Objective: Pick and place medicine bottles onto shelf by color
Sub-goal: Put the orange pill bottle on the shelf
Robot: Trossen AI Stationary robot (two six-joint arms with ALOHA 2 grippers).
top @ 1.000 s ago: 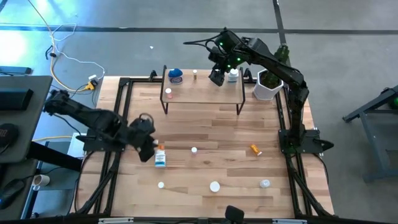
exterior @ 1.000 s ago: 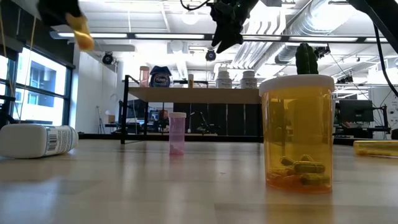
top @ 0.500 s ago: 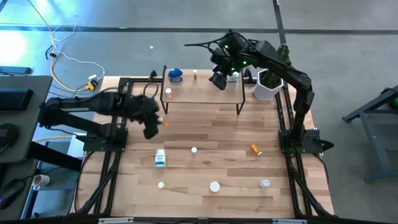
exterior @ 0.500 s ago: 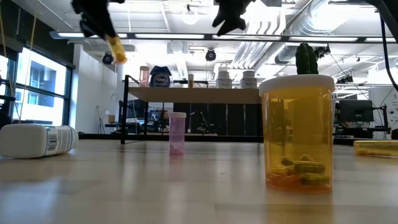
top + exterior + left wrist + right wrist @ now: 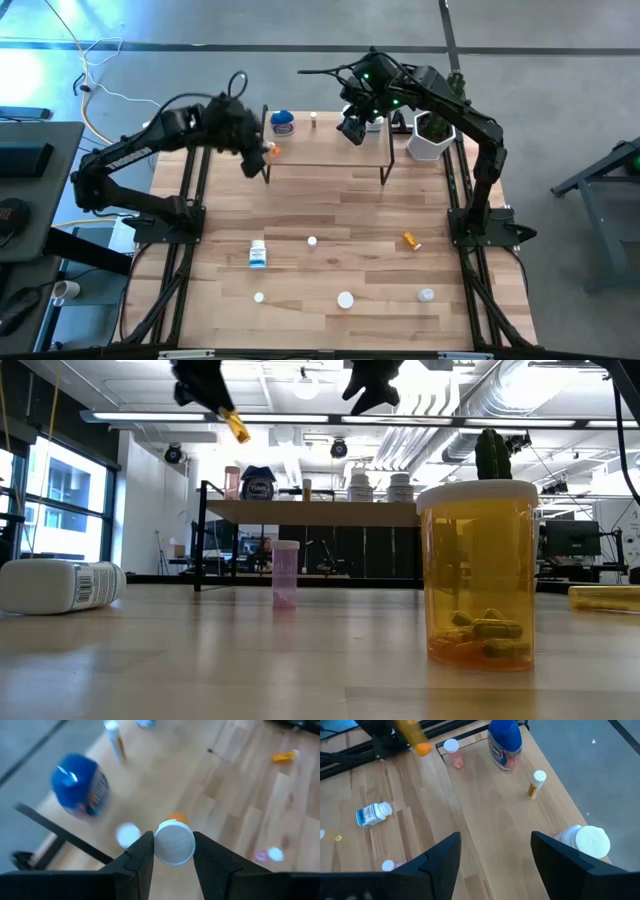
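Left gripper [image 5: 173, 851] clamped on white-capped orange medicine bottle [image 5: 174, 840].
Below: light wood shelf board [image 5: 165, 780]; blue-lidded round jar [image 5: 80, 785]; white-capped pinkish vial [image 5: 128, 834]; slim yellow vial [image 5: 115, 739]; orange bottle [image 5: 284, 756] lying on plank tabletop [image 5: 280, 815].

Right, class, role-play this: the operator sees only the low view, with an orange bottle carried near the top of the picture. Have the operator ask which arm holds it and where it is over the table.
Observer: The left gripper holds it. From above, the orange bottle hangs at the left end of the shelf.
Operator: How is it gripped?
Observer: The left wrist view shows the fingers pressed against either side of its white cap.
Operator: And the other arm?
Observer: The right gripper is open and empty above the shelf's right end, beside a white bottle.
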